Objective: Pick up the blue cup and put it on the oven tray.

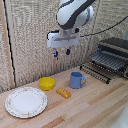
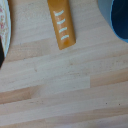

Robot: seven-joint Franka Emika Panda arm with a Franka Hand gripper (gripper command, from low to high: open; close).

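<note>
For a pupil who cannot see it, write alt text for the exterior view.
A white robot arm hangs with its gripper above a wooden table, holding nothing. Below stand a blue cup, a yellow bowl, a small orange item and a patterned plate. At the exterior view's right, an oven tray juts from a toaster oven.
</note>
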